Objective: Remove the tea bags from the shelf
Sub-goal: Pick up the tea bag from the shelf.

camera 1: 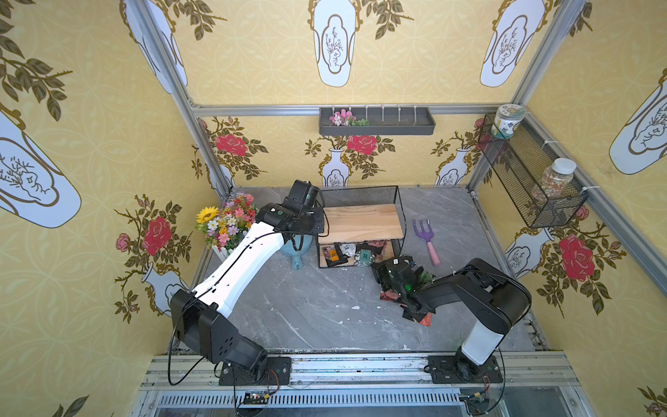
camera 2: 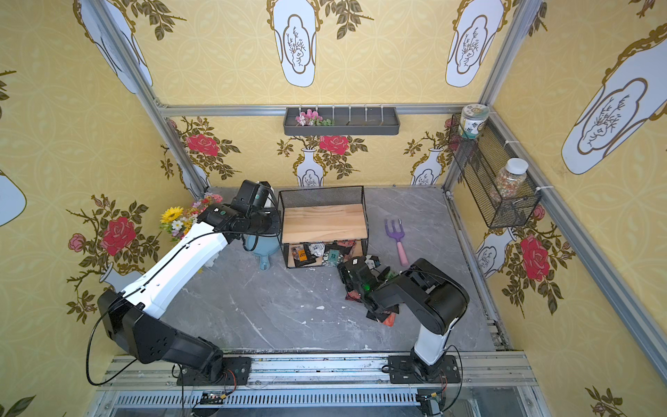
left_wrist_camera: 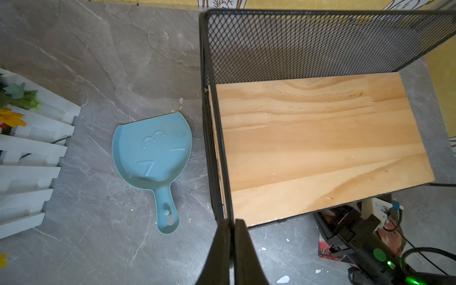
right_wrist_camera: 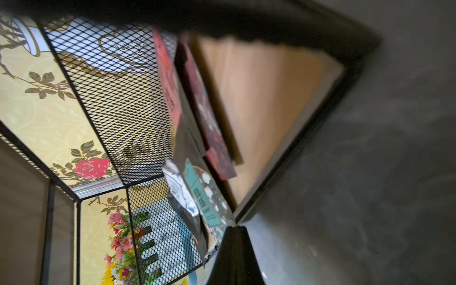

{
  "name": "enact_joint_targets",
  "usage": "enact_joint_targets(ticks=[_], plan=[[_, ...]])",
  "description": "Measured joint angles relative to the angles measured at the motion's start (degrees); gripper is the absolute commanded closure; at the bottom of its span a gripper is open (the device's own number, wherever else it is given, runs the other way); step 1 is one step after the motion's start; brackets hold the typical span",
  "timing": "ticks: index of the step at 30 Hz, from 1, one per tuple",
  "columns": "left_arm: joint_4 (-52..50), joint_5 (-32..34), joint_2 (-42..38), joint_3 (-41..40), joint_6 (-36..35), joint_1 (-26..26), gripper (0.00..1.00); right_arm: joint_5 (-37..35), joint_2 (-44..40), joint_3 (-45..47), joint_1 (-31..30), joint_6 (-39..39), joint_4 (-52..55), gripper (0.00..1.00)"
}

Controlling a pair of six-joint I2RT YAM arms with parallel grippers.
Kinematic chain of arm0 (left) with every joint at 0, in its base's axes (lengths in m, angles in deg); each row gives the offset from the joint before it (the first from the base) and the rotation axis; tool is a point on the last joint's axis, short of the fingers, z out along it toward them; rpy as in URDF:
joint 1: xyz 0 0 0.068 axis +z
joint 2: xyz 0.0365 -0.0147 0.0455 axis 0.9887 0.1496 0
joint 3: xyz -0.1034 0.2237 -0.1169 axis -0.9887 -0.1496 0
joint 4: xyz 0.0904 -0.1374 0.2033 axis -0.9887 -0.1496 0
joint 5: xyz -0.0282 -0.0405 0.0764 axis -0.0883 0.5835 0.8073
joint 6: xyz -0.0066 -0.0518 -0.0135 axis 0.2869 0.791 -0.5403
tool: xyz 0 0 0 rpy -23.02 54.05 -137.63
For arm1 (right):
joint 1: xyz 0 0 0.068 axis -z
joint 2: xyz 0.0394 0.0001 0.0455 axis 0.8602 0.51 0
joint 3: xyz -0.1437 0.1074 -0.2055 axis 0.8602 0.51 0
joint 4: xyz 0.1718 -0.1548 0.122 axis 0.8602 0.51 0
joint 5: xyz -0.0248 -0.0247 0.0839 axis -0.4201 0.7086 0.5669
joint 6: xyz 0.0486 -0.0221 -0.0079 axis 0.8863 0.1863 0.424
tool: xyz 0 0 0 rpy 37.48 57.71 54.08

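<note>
The shelf (camera 1: pixel 361 220) (camera 2: pixel 323 224) is a two-tier black wire rack with wooden boards, standing mid-table; its top board (left_wrist_camera: pixel 320 148) is bare. Several tea bags (camera 1: pixel 346 252) (camera 2: pixel 317 254) lie in a jumble on the lower board. More tea bags (camera 1: pixel 389 296) (left_wrist_camera: pixel 325 249) lie on the table under my right arm. My left gripper (left_wrist_camera: pixel 233 222) is shut on the black wire frame at the shelf's front left corner. My right gripper (right_wrist_camera: pixel 235 228) is shut, its tip at the lower board's front edge beside a teal tea bag (right_wrist_camera: pixel 204 197). Nothing shows between its fingers.
A blue dustpan (left_wrist_camera: pixel 153 153) lies left of the shelf, next to flowers in a white fence box (camera 1: pixel 225 224). A purple garden fork (camera 1: pixel 426 234) lies to the shelf's right. A mesh basket with jars (camera 1: pixel 530 180) and a grey tray (camera 1: pixel 375 122) hang on the walls.
</note>
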State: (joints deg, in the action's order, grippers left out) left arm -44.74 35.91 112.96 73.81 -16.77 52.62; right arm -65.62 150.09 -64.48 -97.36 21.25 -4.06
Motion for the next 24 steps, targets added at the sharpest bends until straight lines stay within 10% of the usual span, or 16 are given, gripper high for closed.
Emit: enact_joint_targets(ticks=[24], plan=[[0.6,0.9,0.7,0.3,1.0,0.0,1.0,16.9,-34.6,5.6,-2.0,-9.0,19.8,1.0]])
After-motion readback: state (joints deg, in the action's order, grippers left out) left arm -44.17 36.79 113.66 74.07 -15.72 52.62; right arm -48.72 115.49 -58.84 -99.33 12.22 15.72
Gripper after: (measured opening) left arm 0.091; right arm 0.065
